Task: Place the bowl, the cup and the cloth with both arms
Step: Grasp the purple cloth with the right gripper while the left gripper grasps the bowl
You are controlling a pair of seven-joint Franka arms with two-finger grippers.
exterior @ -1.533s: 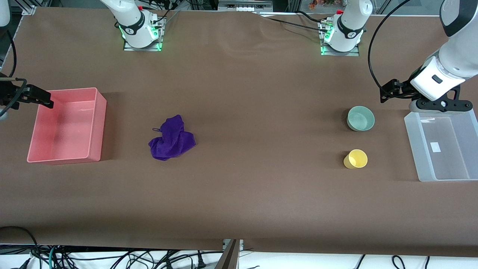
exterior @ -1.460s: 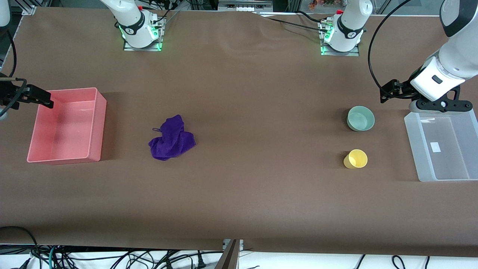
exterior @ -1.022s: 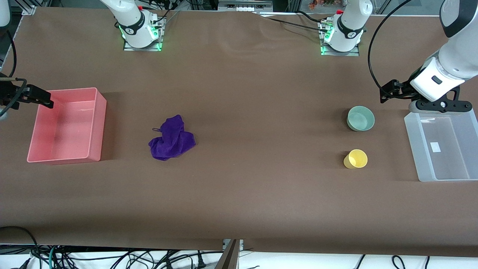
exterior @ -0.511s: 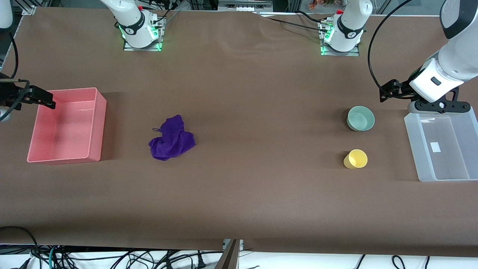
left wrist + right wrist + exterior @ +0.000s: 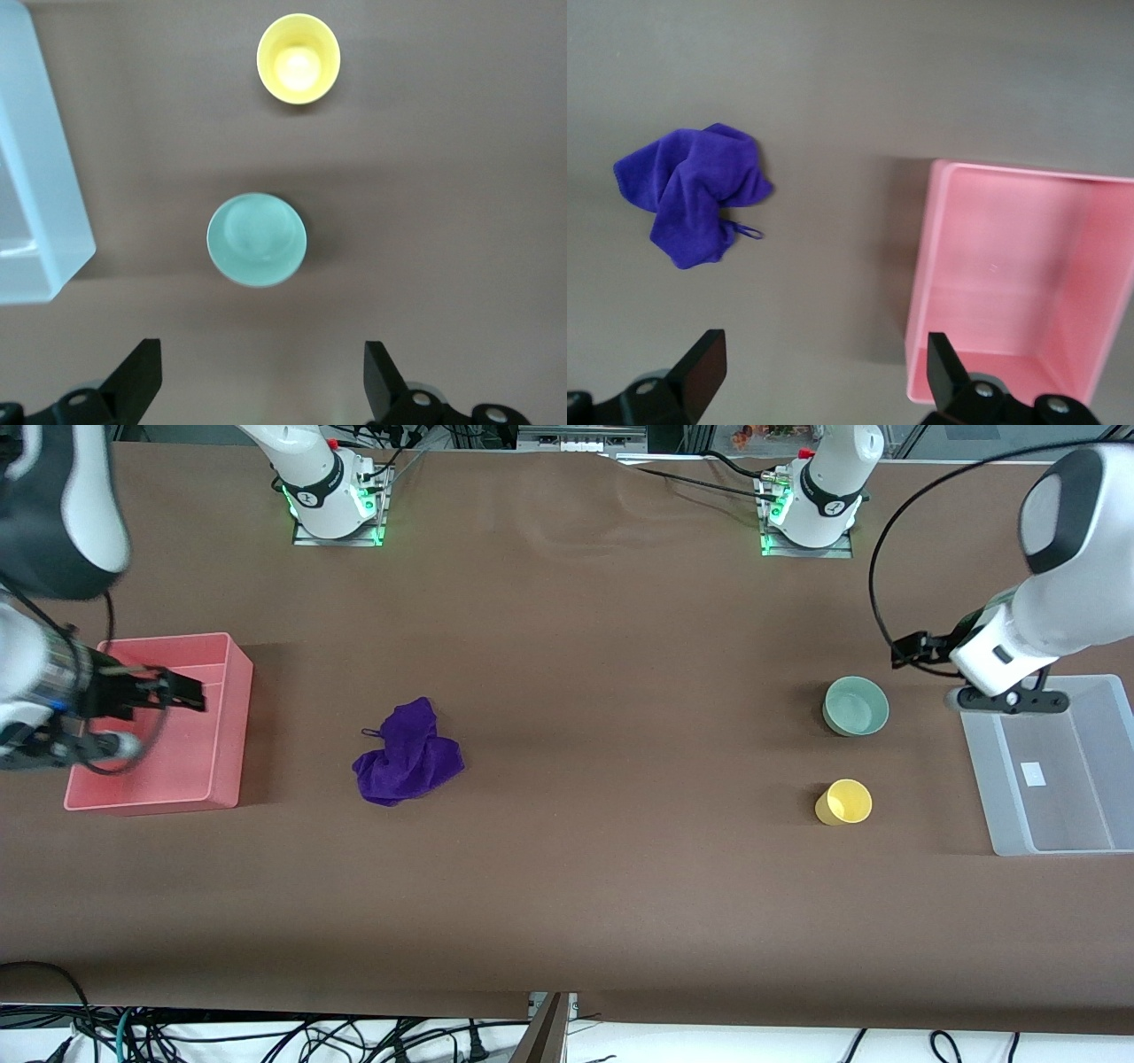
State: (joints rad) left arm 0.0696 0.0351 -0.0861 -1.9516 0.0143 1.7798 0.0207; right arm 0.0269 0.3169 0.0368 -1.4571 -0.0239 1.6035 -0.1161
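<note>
The bowl, cup and cloth lie untouched; both arms have just swung inward, left gripper and right gripper spread, empty, starting their reaches.

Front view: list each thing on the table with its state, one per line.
bowl: upright, empty
cup: upright, empty
cloth: crumpled, on the table
pink bin: empty
clear bin: empty
left gripper: open, holding nothing
right gripper: open, holding nothing
</note>
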